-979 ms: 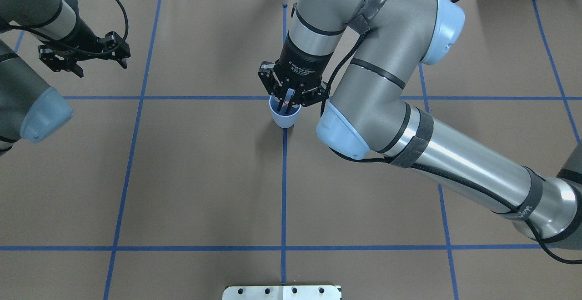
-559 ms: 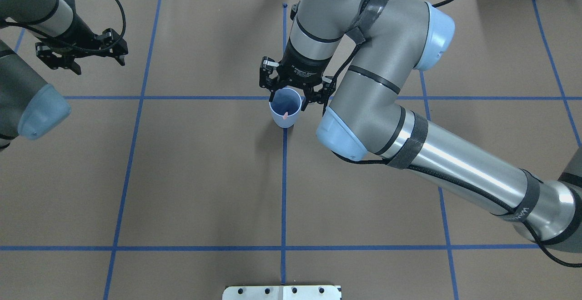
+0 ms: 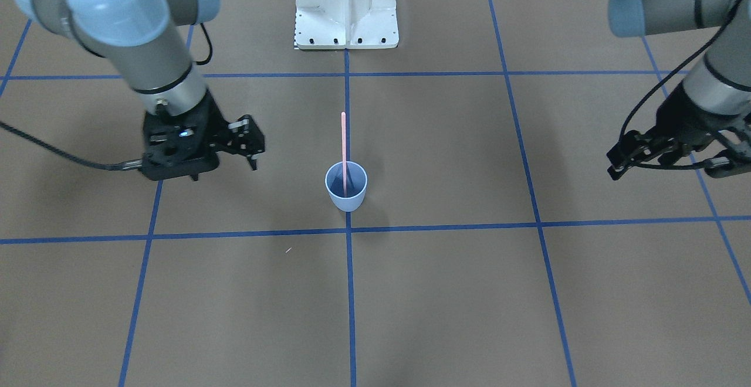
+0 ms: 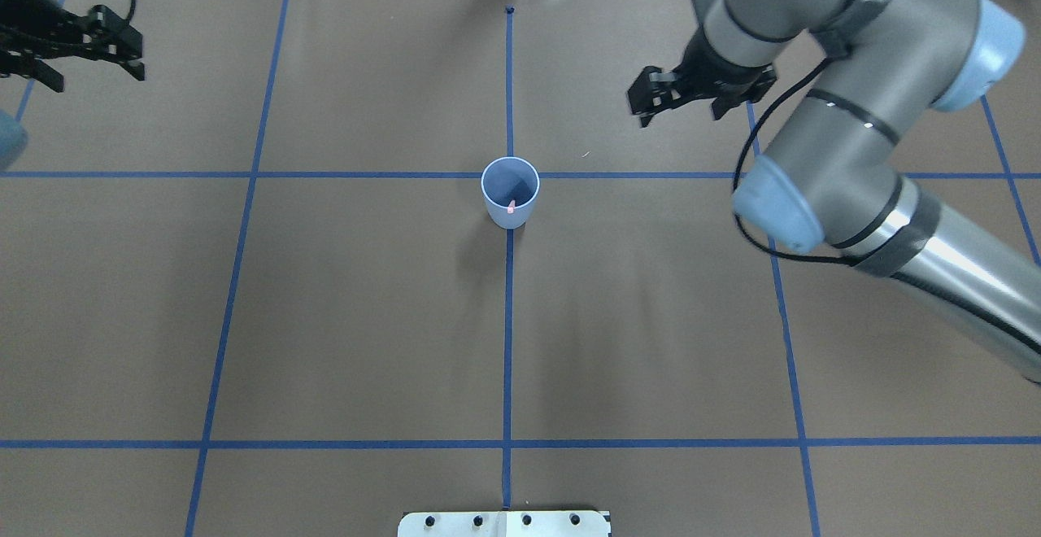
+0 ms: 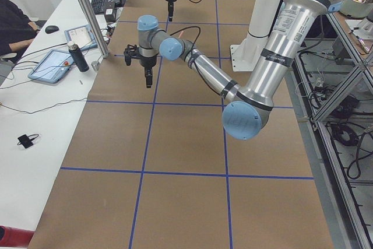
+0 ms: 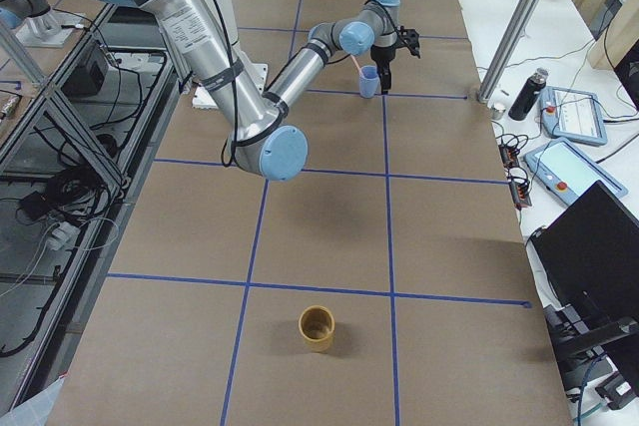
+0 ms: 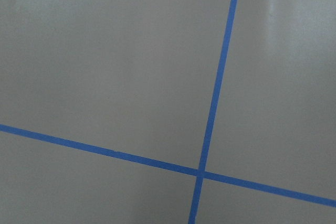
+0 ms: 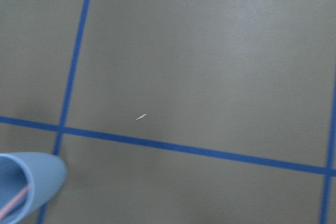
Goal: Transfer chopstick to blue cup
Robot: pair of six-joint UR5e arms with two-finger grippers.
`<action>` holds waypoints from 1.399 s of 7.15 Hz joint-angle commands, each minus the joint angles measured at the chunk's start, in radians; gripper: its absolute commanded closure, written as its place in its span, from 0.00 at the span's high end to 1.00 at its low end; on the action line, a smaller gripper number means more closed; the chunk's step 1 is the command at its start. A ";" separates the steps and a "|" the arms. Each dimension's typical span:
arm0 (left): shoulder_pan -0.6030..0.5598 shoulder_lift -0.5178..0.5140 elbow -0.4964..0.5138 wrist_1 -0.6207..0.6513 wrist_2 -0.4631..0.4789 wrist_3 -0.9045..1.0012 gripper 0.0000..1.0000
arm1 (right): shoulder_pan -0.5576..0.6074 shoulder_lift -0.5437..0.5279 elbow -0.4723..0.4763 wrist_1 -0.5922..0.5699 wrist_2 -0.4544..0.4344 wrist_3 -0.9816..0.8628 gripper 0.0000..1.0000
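The blue cup (image 4: 510, 195) stands upright at the table's middle, on the centre tape line; it also shows in the front view (image 3: 346, 192) and in a corner of the right wrist view (image 8: 29, 179). One pale pink chopstick (image 3: 344, 143) stands in the cup, leaning on its rim and sticking well above it; only its tip shows from overhead (image 4: 511, 207). My right gripper (image 4: 681, 114) is open and empty, off to the cup's right and farther back, also seen from the front (image 3: 252, 146). My left gripper (image 4: 96, 80) is open and empty at the far left.
A tan cup (image 6: 318, 327) stands alone at the table's right end. The white mounting plate (image 4: 504, 523) sits at the near edge. A tiny pale speck (image 4: 585, 154) lies right of the blue cup. Blue tape lines grid the brown table.
My right gripper opened over the cup, let go of the chopstick, then swung away to the right and back. My left gripper drew farther left.
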 commanded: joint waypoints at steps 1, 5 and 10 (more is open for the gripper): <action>-0.161 0.116 0.008 0.008 -0.058 0.319 0.98 | 0.235 -0.138 0.007 -0.082 0.097 -0.342 1.00; -0.393 0.187 0.230 -0.005 -0.060 0.756 0.98 | 0.617 -0.442 -0.077 -0.087 0.261 -0.901 1.00; -0.412 0.262 0.358 -0.134 -0.055 0.790 0.98 | 0.715 -0.570 -0.113 -0.086 0.268 -0.963 1.00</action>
